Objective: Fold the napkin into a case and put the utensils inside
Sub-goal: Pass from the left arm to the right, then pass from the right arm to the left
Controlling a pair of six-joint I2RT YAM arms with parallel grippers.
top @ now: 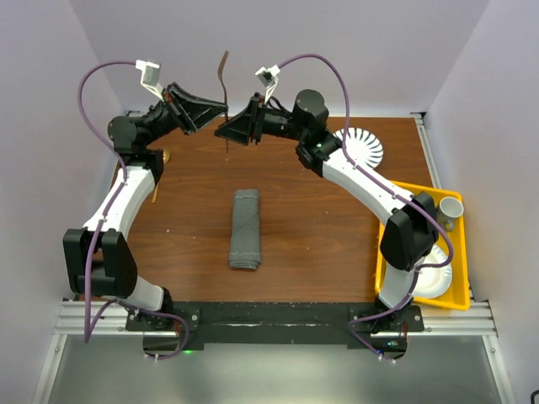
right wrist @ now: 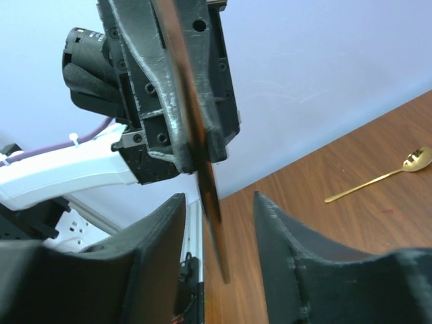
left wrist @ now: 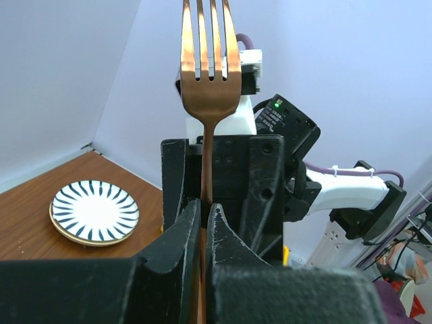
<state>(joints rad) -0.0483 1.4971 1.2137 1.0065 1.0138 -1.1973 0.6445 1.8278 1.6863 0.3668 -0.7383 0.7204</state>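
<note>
I see the copper fork [left wrist: 210,67] upright, pinched in my left gripper [left wrist: 204,209], beyond the far end of the grey case [top: 245,229]. My right gripper [right wrist: 217,206] is spread around its handle, with gaps on both sides.

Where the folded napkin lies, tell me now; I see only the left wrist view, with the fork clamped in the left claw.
Observer: The folded napkin lies as a narrow strip at mid-table, nearer the arm bases than either claw.
Operator: Report the right claw.
Observer: The right claw is open, its fingers on either side of the fork handle, with gaps showing.
Operator: Find the spoon.
Observer: The spoon lies flat on the table on the left arm's side, away from the napkin.
</note>
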